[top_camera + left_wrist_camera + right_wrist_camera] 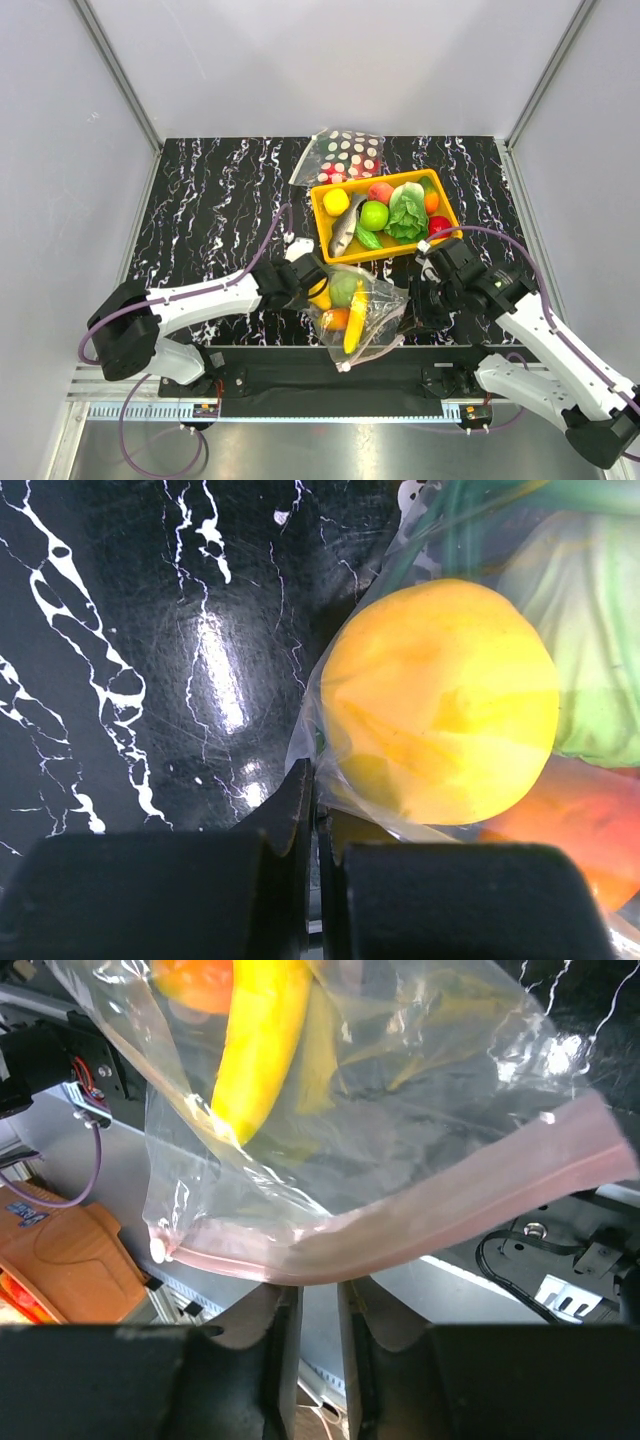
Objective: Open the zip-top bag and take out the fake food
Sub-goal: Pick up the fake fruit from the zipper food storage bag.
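right fingers (250, 1350) barely parted under zip-top bag (420, 1090), zip end toward the near side; left fingers (287, 815) clamped on it

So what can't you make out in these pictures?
- Right wrist view: whether the right gripper pinches the pink zip strip of the zip-top bag; the strip covers its fingertips.
- Left wrist view: the green fake food, cut off by the edge, blurred by plastic.
- Top view: polka-dot bag contents, too small.

Top view: high behind the arms (200, 300), looking down on whole surface (200, 200). 2 wrist views: very close; all 3 share bag (378, 300).
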Robot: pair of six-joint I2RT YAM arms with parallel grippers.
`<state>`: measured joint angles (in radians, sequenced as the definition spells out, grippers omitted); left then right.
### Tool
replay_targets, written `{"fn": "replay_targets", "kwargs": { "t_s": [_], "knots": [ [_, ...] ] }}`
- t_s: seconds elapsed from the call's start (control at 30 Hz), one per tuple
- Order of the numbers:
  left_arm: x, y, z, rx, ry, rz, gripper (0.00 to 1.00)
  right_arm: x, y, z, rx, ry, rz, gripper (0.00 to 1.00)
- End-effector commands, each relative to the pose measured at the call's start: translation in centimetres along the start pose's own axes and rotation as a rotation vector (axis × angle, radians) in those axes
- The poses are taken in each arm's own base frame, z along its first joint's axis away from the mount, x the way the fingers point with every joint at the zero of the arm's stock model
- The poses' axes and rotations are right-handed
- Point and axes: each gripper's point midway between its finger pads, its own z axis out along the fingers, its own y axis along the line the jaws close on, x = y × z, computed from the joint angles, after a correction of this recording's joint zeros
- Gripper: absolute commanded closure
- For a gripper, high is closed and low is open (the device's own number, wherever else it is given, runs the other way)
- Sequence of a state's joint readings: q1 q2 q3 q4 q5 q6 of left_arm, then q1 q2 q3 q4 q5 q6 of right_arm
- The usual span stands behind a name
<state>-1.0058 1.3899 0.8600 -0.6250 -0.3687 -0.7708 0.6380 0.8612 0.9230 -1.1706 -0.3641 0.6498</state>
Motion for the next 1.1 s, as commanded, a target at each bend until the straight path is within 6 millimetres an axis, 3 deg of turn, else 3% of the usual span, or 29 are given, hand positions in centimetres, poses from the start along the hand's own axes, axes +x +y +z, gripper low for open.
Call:
{"fn": "replay_targets", "kwargs": {
  "t_s": [0.0,0.2,0.37,0.63,0.87,1.07],
  "knots": [
    [-2.1,-2.6,-0.8,0.089,-0.059,-0.057,1.00,-1.8,0.6,0.3,-0.010,-0.058,-0.037,0.73],
    [-1.6,-3.8,-1.0,0.133,-0.048,-0.076,1.00,-2.4,0.0,3.4,-0.019,-0.022,-0.066,0.66],
    [-1.1,-5.3,-1.2,0.163,-0.036,-0.068,1.00,-3.2,0.5,4.6,-0.055,-0.035,-0.102,0.64],
    [-0.4,-6.9,-0.9,0.199,-0.006,-0.058,1.00,-2.2,-0.7,7.6,-0.072,0.051,-0.110,0.55],
    [-0.2,-8.1,-1.3,0.230,-0.002,-0.044,1.00,-2.2,-0.5,7.8,-0.076,0.063,-0.111,0.44],
    [0.5,-8.1,-0.8,0.222,0.021,-0.040,1.00,-1.7,-0.7,7.2,-0.068,0.066,-0.081,0.43]
  ]
}}
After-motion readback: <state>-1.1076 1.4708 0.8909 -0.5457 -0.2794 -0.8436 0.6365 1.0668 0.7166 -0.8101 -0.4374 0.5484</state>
